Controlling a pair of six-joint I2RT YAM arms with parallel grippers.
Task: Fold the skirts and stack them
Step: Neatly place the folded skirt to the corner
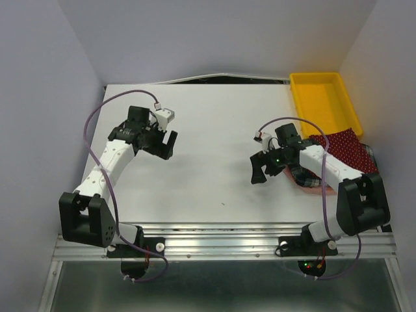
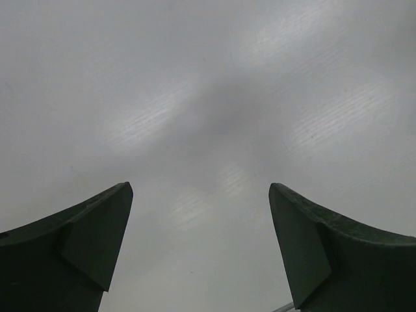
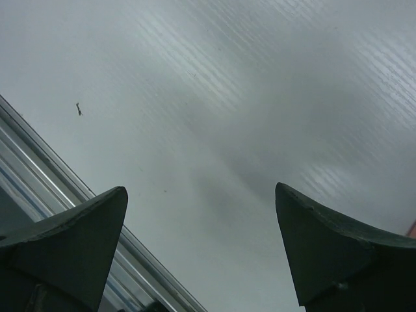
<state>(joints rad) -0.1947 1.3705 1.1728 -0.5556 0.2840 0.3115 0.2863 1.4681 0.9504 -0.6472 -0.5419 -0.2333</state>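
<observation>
A dark red skirt with tiny white dots [image 1: 349, 149] lies at the table's right edge, partly under my right arm. A plaid skirt [image 1: 304, 175] with white lines peeks out beneath it, mostly hidden. My right gripper [image 1: 259, 172] is open and empty, left of the skirts, above bare table; in the right wrist view [image 3: 201, 201] only table shows between its fingers. My left gripper [image 1: 168, 147] is open and empty over the left half of the table; the left wrist view [image 2: 200, 195] shows only bare table.
A yellow plastic tray [image 1: 323, 101] sits at the back right corner, just behind the skirts. The white table [image 1: 208, 130] is walled on the left, back and right. A metal rail [image 1: 221, 240] runs along the near edge.
</observation>
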